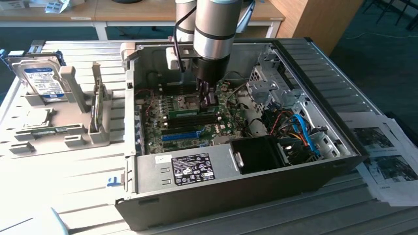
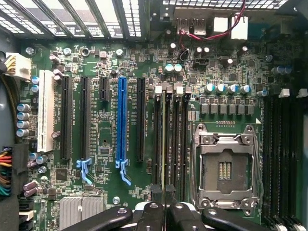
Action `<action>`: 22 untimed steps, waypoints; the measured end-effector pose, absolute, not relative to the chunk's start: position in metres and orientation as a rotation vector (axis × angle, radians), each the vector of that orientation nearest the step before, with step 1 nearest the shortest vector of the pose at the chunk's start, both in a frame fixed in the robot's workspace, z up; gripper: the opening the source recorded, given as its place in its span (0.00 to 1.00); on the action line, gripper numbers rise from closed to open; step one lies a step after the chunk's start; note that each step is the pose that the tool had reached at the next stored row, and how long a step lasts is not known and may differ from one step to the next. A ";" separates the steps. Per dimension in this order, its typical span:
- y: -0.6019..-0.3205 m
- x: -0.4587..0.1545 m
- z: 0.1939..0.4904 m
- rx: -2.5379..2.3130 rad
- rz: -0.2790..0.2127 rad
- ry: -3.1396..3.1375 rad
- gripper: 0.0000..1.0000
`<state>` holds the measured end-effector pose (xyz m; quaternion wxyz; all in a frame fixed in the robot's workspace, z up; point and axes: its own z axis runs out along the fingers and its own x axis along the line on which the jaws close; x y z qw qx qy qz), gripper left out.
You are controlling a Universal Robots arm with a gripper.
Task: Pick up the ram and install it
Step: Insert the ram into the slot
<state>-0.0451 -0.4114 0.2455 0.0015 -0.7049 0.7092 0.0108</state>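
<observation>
Inside the open computer case (image 1: 216, 191), your arm reaches straight down over the motherboard (image 1: 171, 133). The gripper (image 1: 208, 99) hangs low over the bank of black memory slots (image 1: 196, 120). In the wrist view you see its two dark fingers (image 2: 156, 204) drawn nearly together, pinching the ram (image 2: 166, 144). From there the ram appears edge-on, as a thin pale green strip running along the row of slots. It lines up with one slot, with black neighbours on either side. Whether it is pressed fully home, you cannot tell. Just beside those slots sits the silver-framed processor socket (image 2: 224, 168). On their other side stands a long blue expansion slot (image 2: 121, 120), and further off a white one (image 2: 45, 113). In the exterior view, well apart from the case on that view's left, a grey fixture (image 1: 72, 115) holds a silver hard drive (image 1: 42, 81) upright. A small square processor chip (image 1: 36, 119) lies flat on the same fixture. Printed papers (image 1: 385, 156) lie on the slatted table (image 1: 65, 166) at the exterior view's right, next to the case.
</observation>
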 end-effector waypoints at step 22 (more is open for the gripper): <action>-0.411 -0.045 0.245 -2.195 0.034 2.243 0.12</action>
